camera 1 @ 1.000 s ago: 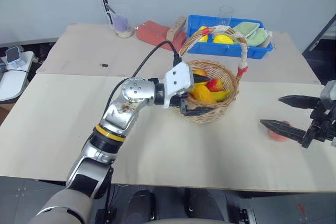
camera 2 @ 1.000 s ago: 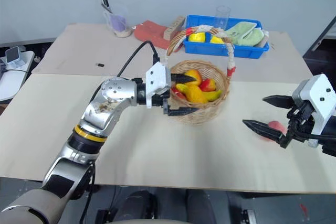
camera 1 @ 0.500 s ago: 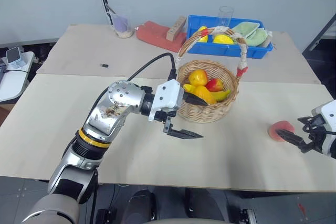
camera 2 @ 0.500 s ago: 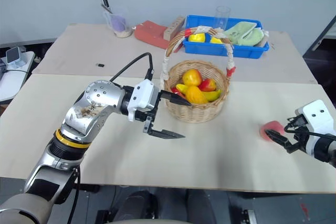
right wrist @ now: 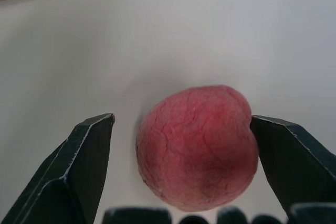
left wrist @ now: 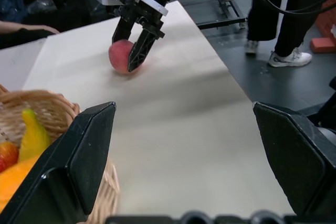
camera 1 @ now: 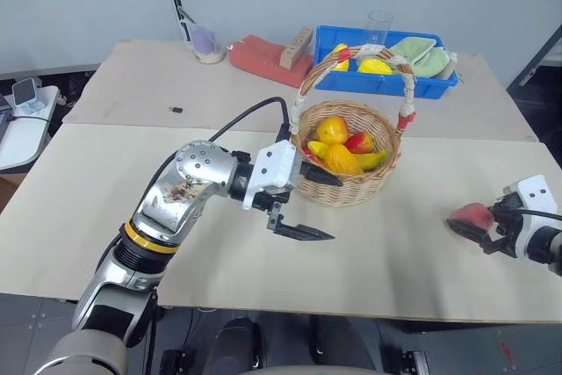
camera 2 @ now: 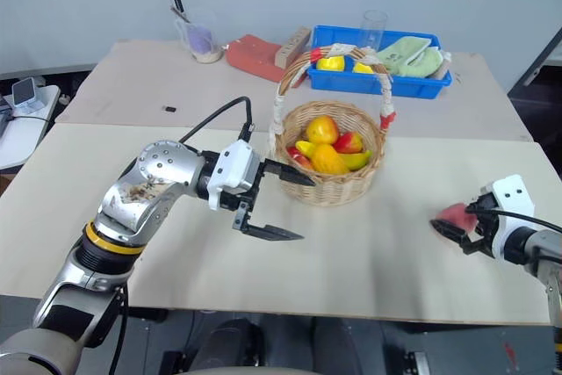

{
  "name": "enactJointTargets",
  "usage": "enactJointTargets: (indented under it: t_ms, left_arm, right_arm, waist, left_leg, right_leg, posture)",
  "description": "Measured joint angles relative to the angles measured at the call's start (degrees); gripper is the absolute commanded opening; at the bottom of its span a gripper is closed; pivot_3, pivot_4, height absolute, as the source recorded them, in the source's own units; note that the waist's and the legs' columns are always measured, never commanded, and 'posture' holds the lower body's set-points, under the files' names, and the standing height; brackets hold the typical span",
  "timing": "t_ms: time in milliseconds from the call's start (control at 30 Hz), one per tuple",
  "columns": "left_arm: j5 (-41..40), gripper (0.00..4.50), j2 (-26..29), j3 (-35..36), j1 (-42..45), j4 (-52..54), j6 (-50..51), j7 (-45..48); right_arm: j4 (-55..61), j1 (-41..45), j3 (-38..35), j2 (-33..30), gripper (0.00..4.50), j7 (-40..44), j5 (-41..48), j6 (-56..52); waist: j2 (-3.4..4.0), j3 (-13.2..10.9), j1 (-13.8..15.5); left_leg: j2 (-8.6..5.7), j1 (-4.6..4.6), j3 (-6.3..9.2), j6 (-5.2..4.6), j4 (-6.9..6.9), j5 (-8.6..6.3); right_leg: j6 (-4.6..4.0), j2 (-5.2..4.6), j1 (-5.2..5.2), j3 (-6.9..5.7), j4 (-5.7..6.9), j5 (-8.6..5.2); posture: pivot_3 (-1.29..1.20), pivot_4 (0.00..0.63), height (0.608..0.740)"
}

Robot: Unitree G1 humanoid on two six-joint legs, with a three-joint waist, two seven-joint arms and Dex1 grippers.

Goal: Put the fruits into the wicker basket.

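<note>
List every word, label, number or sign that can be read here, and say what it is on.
None can be read.
The blue bin, the wicker basket, the red item beside the bin and the small device at the table's left edge show no legible text.

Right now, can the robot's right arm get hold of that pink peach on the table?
Probably yes. The right gripper is open with one finger on each side of the peach, which sits on bare table with nothing blocking it. Closing should catch it.
</note>
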State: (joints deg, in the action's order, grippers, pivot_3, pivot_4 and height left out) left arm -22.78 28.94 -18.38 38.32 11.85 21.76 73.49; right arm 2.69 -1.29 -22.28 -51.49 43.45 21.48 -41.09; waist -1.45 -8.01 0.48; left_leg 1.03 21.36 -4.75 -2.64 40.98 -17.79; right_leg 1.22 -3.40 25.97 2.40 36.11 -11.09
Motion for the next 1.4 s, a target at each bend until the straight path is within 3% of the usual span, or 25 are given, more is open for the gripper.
enactJointTargets:
  t_ms: [167,367,533,600,700,800,933,1000,1133,1300,1400]
  left_arm:
    - [-1.4,4.50,0.9,0.3,0.0,0.4,1.1,0.3]
    - [-4.4,4.50,4.0,3.6,-1.8,1.8,3.6,0.2]
    - [-7.0,4.50,8.2,9.5,-5.0,2.8,5.0,-0.1]
    - [-8.1,4.50,9.2,11.5,-6.3,3.1,5.0,-0.3]
    - [-10.8,4.50,10.8,15.5,-8.0,3.6,7.6,-1.7]
    - [-13.6,4.50,11.1,18.0,-7.8,5.0,10.5,-3.9]
    - [-16.6,4.50,11.4,19.7,-8.3,7.0,13.4,-6.1]
    - [-17.1,4.50,11.6,19.9,-8.8,7.8,13.6,-7.1]
    - [-17.8,4.50,11.7,20.2,-9.1,8.5,13.8,-8.9]
    - [-18.1,4.50,11.7,20.1,-9.2,9.2,13.9,-10.3]
    - [-18.1,4.50,11.6,20.0,-9.1,9.4,14.4,-11.0]
  right_arm:
    - [0.8,-0.4,0.5,0.0,2.18,0.0,-0.4,-0.1]
    - [10.4,-5.3,0.5,-1.6,2.12,2.6,0.4,-0.6]
    - [28.0,-3.8,-3.6,-6.1,2.12,8.2,11.4,-6.3]
    - [32.3,0.9,-4.2,-6.9,2.11,8.2,17.0,-9.5]
    - [34.4,17.0,1.6,-2.6,2.11,2.3,22.6,-12.6]
    - [32.9,27.1,10.9,4.8,2.11,-4.2,21.3,-12.9]
    - [24.3,33.5,20.1,11.2,2.11,-10.5,13.2,-10.4]
    - [19.3,35.4,23.2,13.4,3.14,-12.3,8.7,-7.5]
    - [13.4,36.2,26.9,15.6,4.38,-13.0,3.2,-3.8]
    - [14.7,36.2,26.4,15.5,4.47,-12.0,2.7,-3.9]
    - [20.5,34.3,23.5,12.9,4.47,-9.5,6.8,-7.1]
  waist:
    - [0.00,0.0,0.0]
    - [0.09,0.0,-0.1]
    - [0.08,0.0,-0.9]
    - [0.05,0.0,-0.9]
    - [-0.05,-0.1,-1.4]
    - [-0.14,-0.1,-1.0]
    - [-0.12,-0.1,-0.4]
    - [-0.11,-0.1,-0.4]
    - [-0.11,-0.1,-0.4]
    - [-0.10,-0.1,-0.7]
    - [-0.10,0.0,-0.5]
  left_leg:
    - [0.00,0.00,0.01,0.00,-0.01,0.00]
    - [0.03,0.00,0.02,0.00,-0.02,0.00]
    - [0.21,-0.02,0.10,0.00,-0.02,0.00]
    - [0.24,-0.05,0.11,0.00,-0.01,0.00]
    - [0.26,-0.08,0.07,0.01,-0.02,0.00]
    - [0.26,-0.06,0.08,0.01,-0.05,0.01]
    - [0.01,0.14,0.04,0.02,-0.01,0.01]
    - [-0.01,0.15,0.03,0.01,0.01,0.01]
    - [0.01,0.18,0.07,0.02,-0.01,0.01]
    - [0.04,0.15,0.07,0.02,-0.02,0.01]
    - [0.05,0.17,0.13,0.01,-0.04,0.01]
  right_leg:
    - [0.00,0.01,0.00,0.00,0.00,0.00]
    - [0.02,0.01,0.03,0.00,0.04,-0.02]
    - [0.42,0.07,0.03,-0.05,0.07,-0.26]
    - [0.42,0.06,-0.03,-0.08,0.03,-0.26]
    - [0.40,0.06,-0.03,-0.05,0.02,-0.25]
    - [0.00,0.07,0.00,-0.14,0.02,-0.04]
    - [-0.05,-0.07,0.16,-0.12,0.02,-0.01]
    - [-0.05,-0.09,0.16,-0.12,0.01,0.00]
    - [-0.06,-0.06,0.18,-0.18,0.03,0.00]
    - [-0.06,-0.03,0.19,-0.17,0.08,0.00]
    - [-0.06,-0.03,0.18,-0.23,0.05,0.00]
  posture:
    - [0.00,0.150,0.692]
    - [0.00,0.150,0.692]
    - [0.00,0.150,0.692]
    - [0.00,0.150,0.692]
    - [0.00,0.150,0.692]
    - [0.00,0.150,0.692]
    - [0.00,0.150,0.692]
    - [0.00,0.150,0.692]
    - [0.00,0.150,0.692]
    - [0.00,0.150,0.692]
    - [0.00,0.150,0.692]
